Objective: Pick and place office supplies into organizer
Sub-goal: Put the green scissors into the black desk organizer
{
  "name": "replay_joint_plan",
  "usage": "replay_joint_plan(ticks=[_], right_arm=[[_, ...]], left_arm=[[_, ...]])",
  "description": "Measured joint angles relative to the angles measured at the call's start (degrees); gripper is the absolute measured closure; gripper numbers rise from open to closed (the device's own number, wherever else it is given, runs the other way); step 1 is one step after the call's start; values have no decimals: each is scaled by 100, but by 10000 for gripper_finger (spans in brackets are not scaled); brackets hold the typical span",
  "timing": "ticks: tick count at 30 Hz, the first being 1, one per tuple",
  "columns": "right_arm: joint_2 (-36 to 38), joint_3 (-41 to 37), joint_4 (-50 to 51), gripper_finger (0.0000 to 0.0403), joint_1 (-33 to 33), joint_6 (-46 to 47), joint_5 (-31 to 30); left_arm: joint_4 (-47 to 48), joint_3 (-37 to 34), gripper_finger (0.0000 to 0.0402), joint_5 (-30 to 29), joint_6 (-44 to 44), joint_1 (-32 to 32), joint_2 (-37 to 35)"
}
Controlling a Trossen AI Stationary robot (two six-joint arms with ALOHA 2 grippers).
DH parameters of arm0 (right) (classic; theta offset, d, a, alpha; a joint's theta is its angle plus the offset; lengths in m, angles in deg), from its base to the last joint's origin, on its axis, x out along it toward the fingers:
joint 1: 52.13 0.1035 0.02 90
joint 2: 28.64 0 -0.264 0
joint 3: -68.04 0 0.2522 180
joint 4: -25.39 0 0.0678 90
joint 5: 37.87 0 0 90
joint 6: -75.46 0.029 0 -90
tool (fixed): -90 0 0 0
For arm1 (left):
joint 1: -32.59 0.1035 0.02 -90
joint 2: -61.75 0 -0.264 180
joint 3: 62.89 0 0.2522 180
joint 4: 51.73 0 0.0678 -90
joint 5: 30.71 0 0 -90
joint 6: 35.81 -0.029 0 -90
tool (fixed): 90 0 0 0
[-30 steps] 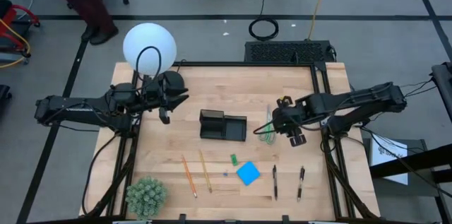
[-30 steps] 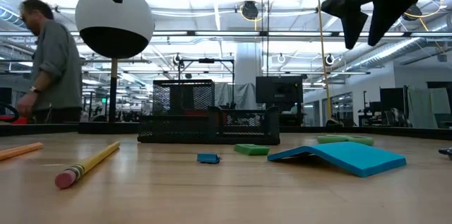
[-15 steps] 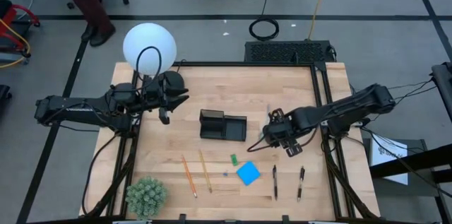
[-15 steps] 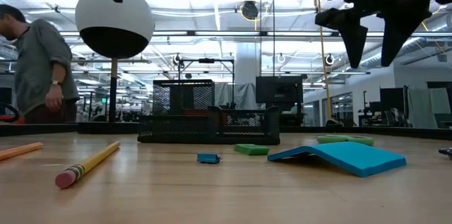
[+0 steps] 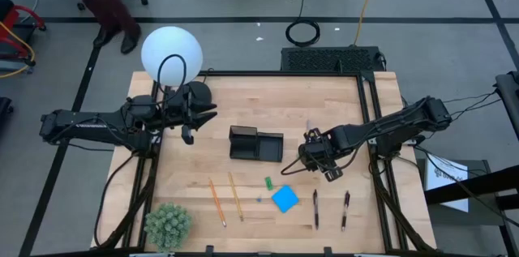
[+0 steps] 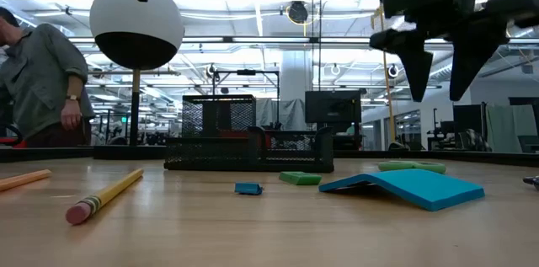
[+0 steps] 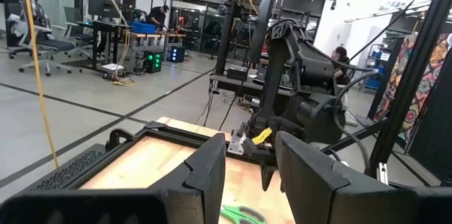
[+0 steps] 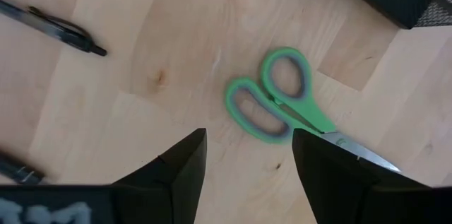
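Observation:
The green-handled scissors [image 8: 272, 104] lie flat on the wood, blades toward the table's far edge, to the right of the black organizer [image 5: 255, 143]. My right gripper [image 8: 247, 171] hangs open right above the handles, fingers pointing down, touching nothing; in the low view it [image 6: 434, 73] is well off the table. In the high view it hides the scissors. My left gripper [image 5: 190, 130] waits open near the lamp. Near the table's front lie two pencils [image 5: 216, 202], a green piece [image 5: 268, 182], the blue pad [image 5: 285, 199] and two pens [image 5: 315, 208].
A white globe lamp [image 5: 171, 53] stands at the far left corner, and a spiky green plant ball [image 5: 168, 224] at the near left. A person [image 6: 38, 82] moves in the room behind the table. Bare wood lies between the organizer and the pencils.
My right gripper has moved toward the table's left and near edge and come down over the scissors, turning a little on the way; its fingers stay apart. The person behind the table has walked on.

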Motion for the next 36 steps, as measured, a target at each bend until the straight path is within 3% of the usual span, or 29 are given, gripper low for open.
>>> replay_joint_plan(ticks=[15, 36], right_arm=[[0, -914, -1137, 202, -206, -239, 304], [-407, -1171, -1718, 202, -209, -386, 312]], left_arm=[[-2, 0, 270, 0, -4, 0, 0], [-4, 0, 270, -2, -4, 2, 0]])
